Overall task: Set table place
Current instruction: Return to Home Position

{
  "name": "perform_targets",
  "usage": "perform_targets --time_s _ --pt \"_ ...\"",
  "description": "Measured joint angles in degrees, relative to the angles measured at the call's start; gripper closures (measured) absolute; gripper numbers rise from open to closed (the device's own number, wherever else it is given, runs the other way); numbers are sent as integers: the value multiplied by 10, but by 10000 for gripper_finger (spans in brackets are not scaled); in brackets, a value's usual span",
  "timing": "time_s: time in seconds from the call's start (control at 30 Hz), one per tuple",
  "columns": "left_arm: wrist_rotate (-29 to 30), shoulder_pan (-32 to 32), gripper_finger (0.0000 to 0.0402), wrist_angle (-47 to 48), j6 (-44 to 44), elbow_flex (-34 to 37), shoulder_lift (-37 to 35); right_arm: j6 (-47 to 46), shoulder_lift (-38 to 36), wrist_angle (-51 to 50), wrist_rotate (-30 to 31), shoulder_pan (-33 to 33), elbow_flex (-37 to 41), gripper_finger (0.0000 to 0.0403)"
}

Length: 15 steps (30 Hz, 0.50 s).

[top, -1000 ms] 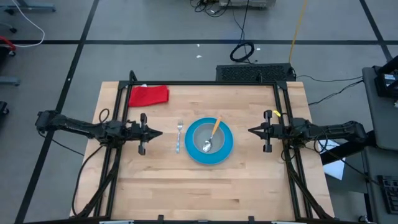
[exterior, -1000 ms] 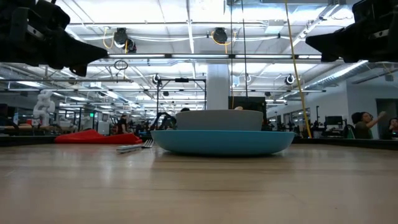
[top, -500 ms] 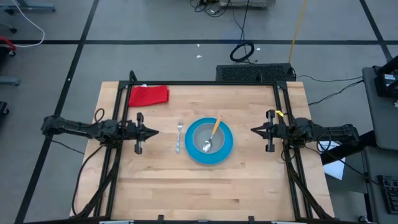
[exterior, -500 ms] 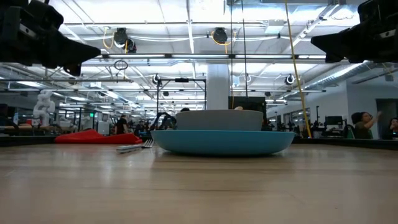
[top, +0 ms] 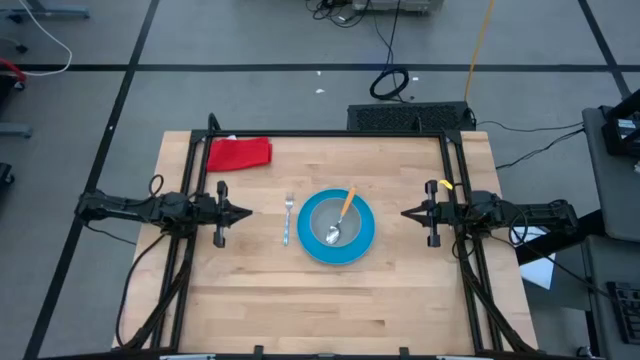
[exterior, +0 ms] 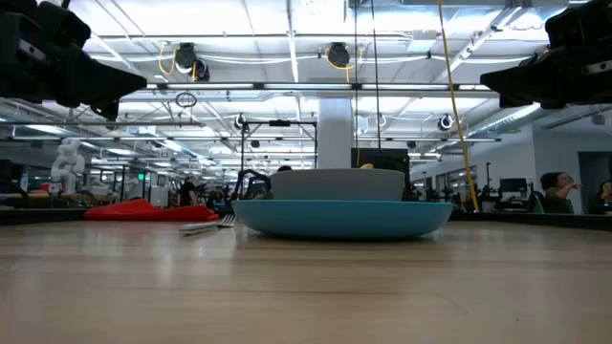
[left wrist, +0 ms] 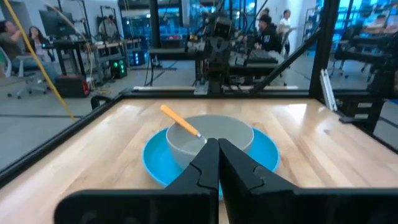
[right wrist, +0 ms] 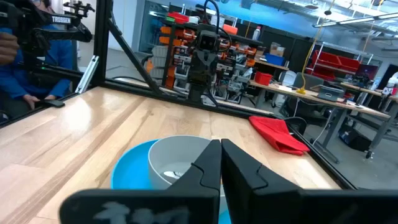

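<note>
Place setting is sitting mid-frame in the high view on the table [top: 330, 300]: blue plate [top: 368, 240] with the grey bowl [top: 318, 218] nested on it. The spoon [top: 342, 215] is lying in the bowl, scoop toward the lower left, orange handle leaning out over the upper-right rim. The fork [top: 287, 220] is lying flat just left of the plate, not touching it, running top-to-bottom in frame. A red cloth [top: 239, 153] is sitting at the table's upper-left corner, well apart from the setting.

The left gripper [top: 247, 212] is hovering over the table's left side, pointing right toward the fork and clear of it. Its fingers [left wrist: 202, 168] are pressed together — the left wrist view is showing the tips meeting in front of the bowl. The right gripper [top: 404, 212] is hovering at the right side, pointing left at the plate, apart from it, fingers [right wrist: 208, 165] likewise pressed together.

Low view is showing both arms up in the top corners above table level, with the fork and cloth left of the plate.
</note>
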<state>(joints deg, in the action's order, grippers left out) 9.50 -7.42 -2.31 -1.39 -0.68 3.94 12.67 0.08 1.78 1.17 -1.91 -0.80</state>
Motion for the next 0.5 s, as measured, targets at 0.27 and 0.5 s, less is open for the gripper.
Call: perform_targets --time_s 0.27,0.5 --pt "-16 0 394 5 -19 -1 -26 -12 0 -2 2 0 0 403" --pt "-16 0 397 6 -33 -1 -26 -16 0 -2 3 0 0 403"
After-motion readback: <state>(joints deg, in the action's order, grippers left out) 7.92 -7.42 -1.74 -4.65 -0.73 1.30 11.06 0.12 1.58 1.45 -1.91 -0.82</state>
